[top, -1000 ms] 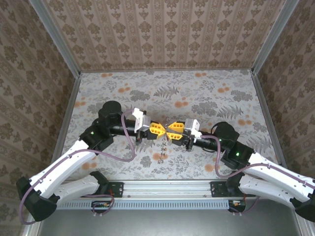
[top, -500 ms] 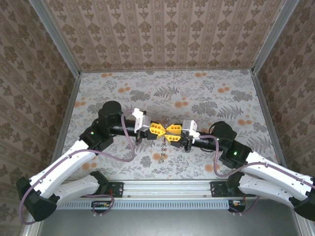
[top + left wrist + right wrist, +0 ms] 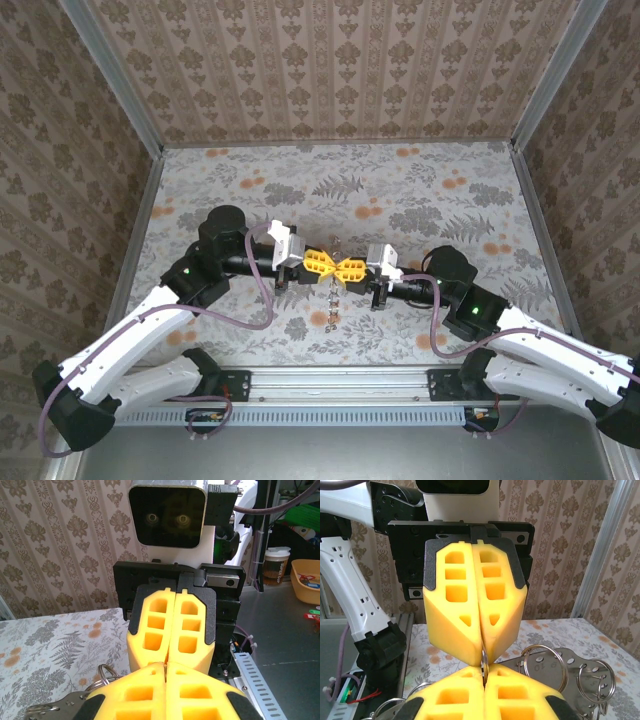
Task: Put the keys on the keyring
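My left gripper (image 3: 328, 265) and right gripper (image 3: 345, 269) meet tip to tip above the middle of the table. Both pairs of yellow fingers are pressed together. In the left wrist view a thin dull metal edge, the keyring (image 3: 165, 669), sits pinched between my left fingers (image 3: 135, 695), with the right gripper (image 3: 173, 652) shut just beyond it. The right wrist view shows the same keyring (image 3: 483, 661) edge-on, nipped by both grippers. A short string of silvery pieces (image 3: 332, 303) dangles below the grippers. The keys are hidden; I see no red-pink tag.
Loose split rings (image 3: 543, 666) and a flat grey metal plate with holes (image 3: 580, 672) hang beside the right gripper's fingers. More rings (image 3: 102, 675) show beside the left gripper's. The flowered table (image 3: 420, 200) is walled by patterned panels, with a metal rail (image 3: 330, 380) at the near edge.
The right gripper has slid left up against the left gripper and its jaws have shut on the ring. The left arm has stayed where it was.
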